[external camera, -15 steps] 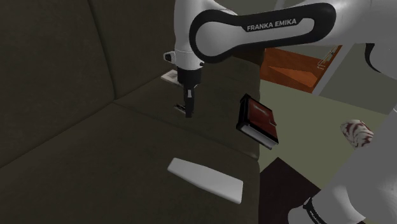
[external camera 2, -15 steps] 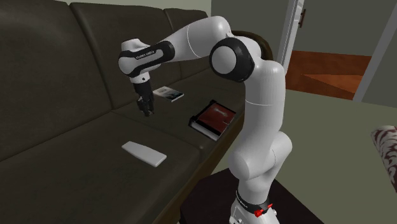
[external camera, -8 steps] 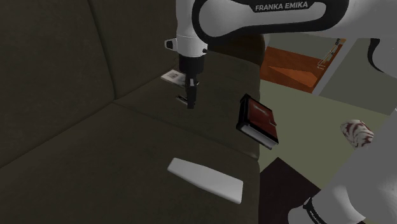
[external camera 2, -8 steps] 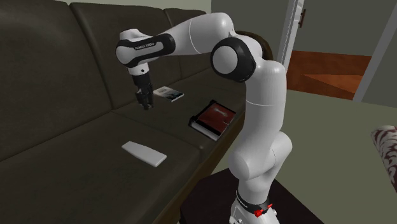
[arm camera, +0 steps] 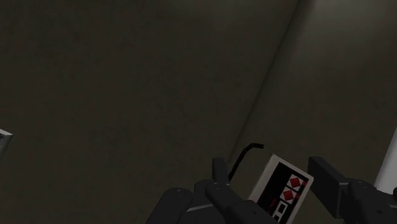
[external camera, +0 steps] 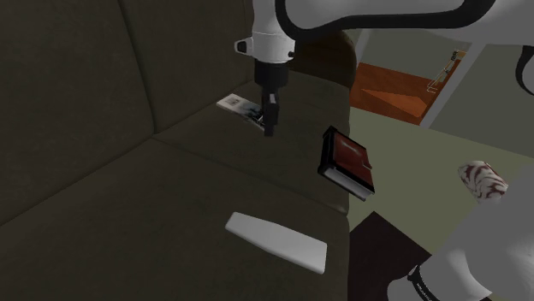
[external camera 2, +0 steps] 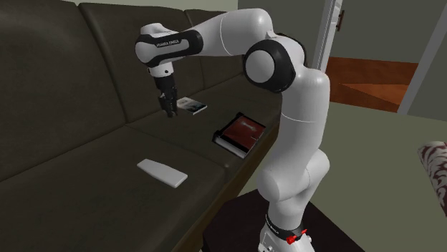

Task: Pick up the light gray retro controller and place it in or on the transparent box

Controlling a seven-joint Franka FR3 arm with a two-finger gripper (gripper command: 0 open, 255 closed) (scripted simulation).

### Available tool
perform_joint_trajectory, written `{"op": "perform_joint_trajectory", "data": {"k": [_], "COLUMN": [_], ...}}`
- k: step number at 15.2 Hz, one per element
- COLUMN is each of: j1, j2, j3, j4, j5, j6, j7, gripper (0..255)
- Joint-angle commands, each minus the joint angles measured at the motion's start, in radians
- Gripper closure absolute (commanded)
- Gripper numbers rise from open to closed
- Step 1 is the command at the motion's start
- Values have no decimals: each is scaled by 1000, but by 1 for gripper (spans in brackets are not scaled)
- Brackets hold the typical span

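The light grey retro controller (external camera: pixel 232 103) is held in the gripper above the far seat cushion of a dark sofa (external camera: pixel 103 171), where a pale book lies close to where the seat meets the backrest. The book's long axis runs roughly along the line of the backrest, from the shoulder view's left to its right. In the wrist view the two red buttons sit toward the end farther from the hand, and a thin black cable (arm camera: pixel 245 156) curls away from the far corner above the cushion. The black gripper (external camera: pixel 270 128) hangs fingers-down just above that cushion. In the shoulder view its tips overlap the book's right-hand end, and in the second exterior view it stands just left of the book (external camera 2: pixel 192 105). The wrist view shows the fingers (arm camera: pixel 219 170) spread apart with the controller (arm camera: pixel 283 188) held between them. Against the frames from half a second and a second ago, the gripper has travelled toward the shoulder view's right and farther back, from open cushion to right at the book, carrying the controller. The forearm has also lifted, so its lettering has left the top of the shoulder view. The controller has moved along with the gripper. A flat pale slab (external camera: pixel 275 242) on the near cushion and a dark book-like block with a reddish face (external camera: pixel 347 162) at the seat's right edge lie where they did.
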Motion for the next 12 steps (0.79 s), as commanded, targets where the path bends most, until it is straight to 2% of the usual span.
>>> {"op": "perform_joint_trajectory", "data": {"k": [1, 6, 12], "j1": [-24, -72, -116], "j2": [-61, -214, -366], "j3": [-19, -83, -174], "j4": [-72, -237, -392], "j5": [19, 54, 60], "j6": [19, 46, 59], "j7": [-46, -169, -312], "gripper": [255, 255, 255]}}
